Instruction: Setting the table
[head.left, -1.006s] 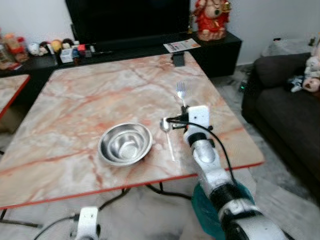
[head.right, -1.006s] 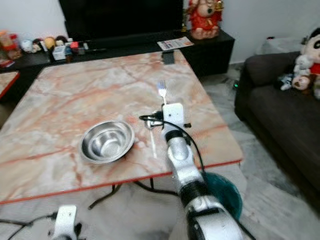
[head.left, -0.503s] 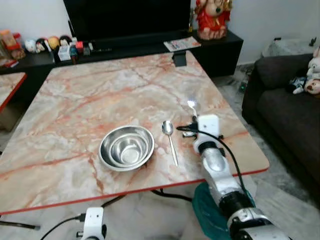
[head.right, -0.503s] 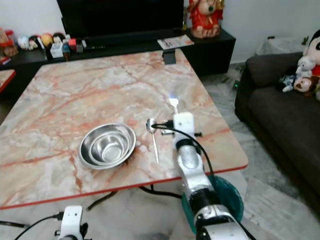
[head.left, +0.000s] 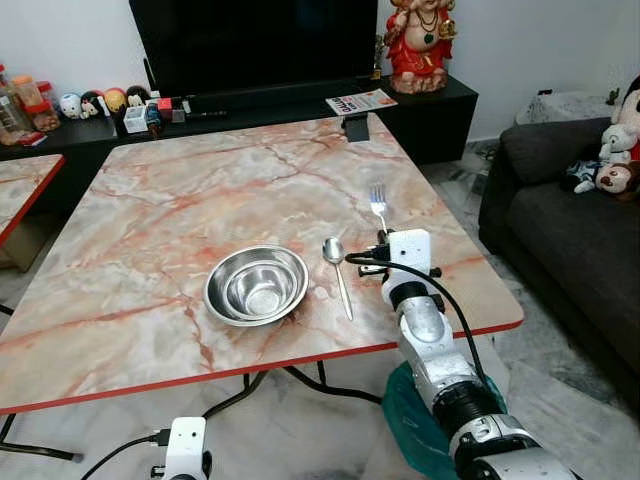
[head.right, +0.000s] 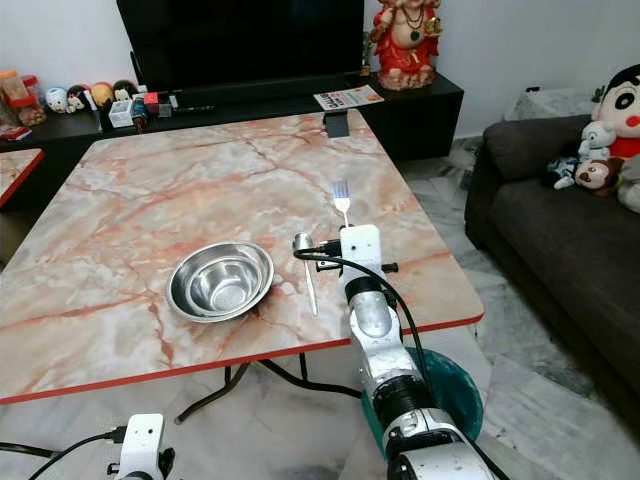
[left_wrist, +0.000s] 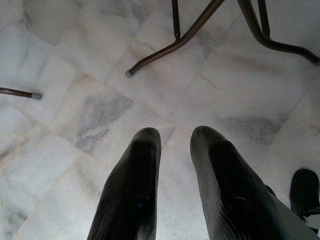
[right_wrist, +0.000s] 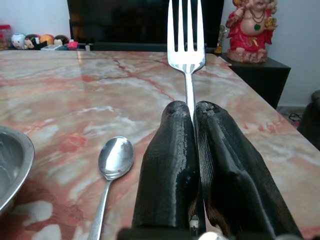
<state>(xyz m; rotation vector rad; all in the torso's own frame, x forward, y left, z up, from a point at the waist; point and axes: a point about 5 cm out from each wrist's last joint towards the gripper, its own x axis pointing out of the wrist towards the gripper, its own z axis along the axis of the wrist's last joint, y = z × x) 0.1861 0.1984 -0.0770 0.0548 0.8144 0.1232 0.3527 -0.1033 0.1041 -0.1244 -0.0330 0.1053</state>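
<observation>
Item: pink-veined marble table (head.left: 150, 220), red-edged, its near and right edges flanked by open floor. I see my right gripper (right_wrist: 192, 112) clenched on a steel fork (right_wrist: 186, 45), tines forward, over the near right part. A polished spoon (head.left: 338, 270) lies just left of it, a round steel bowl (head.left: 256, 285) beyond. My left gripper (left_wrist: 172, 137) hangs slightly parted over pale floor tiles (left_wrist: 65, 60).

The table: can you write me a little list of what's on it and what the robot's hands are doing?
Table: pink marble table with a red edge
Bowl: empty steel bowl near the front edge
Spoon: spoon lying flat, right of the bowl
Fork: fork pinched by its handle, tines pointing away from the robot
Right gripper: right gripper shut on the fork, right of the spoon
Left gripper: left gripper hangs idle over the floor, fingers slightly apart
</observation>
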